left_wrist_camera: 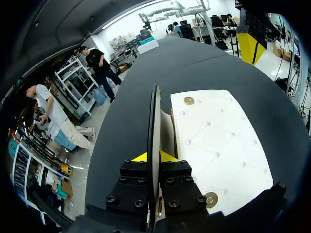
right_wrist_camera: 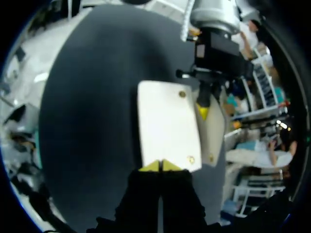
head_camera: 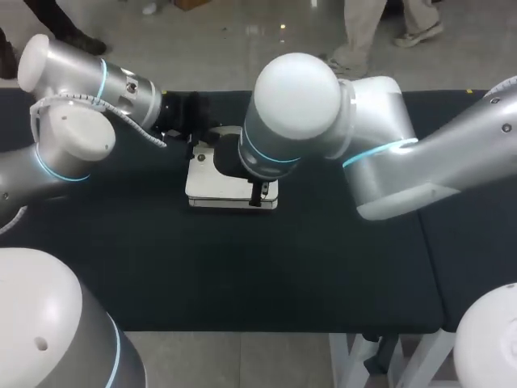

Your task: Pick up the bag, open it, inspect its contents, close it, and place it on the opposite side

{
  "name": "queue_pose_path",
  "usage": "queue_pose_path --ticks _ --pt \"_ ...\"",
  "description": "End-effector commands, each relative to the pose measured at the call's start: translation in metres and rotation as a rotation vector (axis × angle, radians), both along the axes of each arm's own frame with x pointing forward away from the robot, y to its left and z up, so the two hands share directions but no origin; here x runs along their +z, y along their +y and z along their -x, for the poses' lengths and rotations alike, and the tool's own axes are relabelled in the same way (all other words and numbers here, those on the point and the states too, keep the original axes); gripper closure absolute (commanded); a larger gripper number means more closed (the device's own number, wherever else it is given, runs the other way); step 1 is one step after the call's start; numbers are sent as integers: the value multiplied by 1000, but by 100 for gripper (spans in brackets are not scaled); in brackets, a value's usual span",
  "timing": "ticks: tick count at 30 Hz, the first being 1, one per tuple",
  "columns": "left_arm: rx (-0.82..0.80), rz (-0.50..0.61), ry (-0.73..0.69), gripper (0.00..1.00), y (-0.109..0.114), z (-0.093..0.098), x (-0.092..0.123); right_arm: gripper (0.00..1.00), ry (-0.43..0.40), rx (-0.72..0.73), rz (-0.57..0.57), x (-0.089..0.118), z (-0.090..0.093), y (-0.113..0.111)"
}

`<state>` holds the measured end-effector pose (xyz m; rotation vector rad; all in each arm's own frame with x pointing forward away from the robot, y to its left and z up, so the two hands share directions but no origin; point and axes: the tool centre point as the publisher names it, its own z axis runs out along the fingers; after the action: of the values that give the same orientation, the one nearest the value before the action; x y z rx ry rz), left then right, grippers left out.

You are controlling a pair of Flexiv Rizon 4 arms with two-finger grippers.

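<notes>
- Head view: a white quilted bag lies flat at the middle of the black table
- Left wrist view: the left gripper pinches the bag's raised flap, so opening seems begun
- Right wrist view: the right gripper has its tips pressed together at the bag's edge; inspecting, closing and placing are left

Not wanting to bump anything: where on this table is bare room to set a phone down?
The widest bare patch of the black table is the near strip, between the white bag and the table's near edge. Around the bag it is crowded: the left gripper is shut on it, the right gripper hangs shut over it.
</notes>
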<state>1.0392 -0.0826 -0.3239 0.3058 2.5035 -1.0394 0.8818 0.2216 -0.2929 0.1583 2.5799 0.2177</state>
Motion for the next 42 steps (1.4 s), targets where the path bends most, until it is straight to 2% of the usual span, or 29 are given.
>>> queue_pose_path --ticks 1,8,14,15,16,17,19,24,27,34,42 --pt "4 6 -40 100 0 5 -8 100 -46 -11 4 -11 8 4" --pt "-11 8 -63 100 1 5 -14 100 -78 -24 17 -29 23 8" --pt "-33 5 -60 100 0 5 -16 100 -75 -8 19 -52 26 12" --pt "-37 1 -58 100 -1 5 -16 96 -76 -7 17 -54 26 12" --pt "-43 -4 -58 100 -1 5 -16 78 -83 -5 17 -56 26 12" --pt "-46 -6 -57 100 -2 5 -16 68 -90 -1 10 -58 25 12" --pt "-59 -9 -59 100 -2 5 -16 57 -105 1 10 -60 24 11" --pt "-89 -18 -61 100 -5 5 -18 52 -136 -3 22 -66 15 9" --pt "-105 -16 -64 100 -6 5 -19 45 -147 -24 38 -69 8 4" --pt "-126 -17 -62 100 -6 5 -20 53 -183 -57 70 -69 -9 -2" --pt "-126 -12 -51 100 -4 3 -22 55 -194 -39 79 -73 -18 1"
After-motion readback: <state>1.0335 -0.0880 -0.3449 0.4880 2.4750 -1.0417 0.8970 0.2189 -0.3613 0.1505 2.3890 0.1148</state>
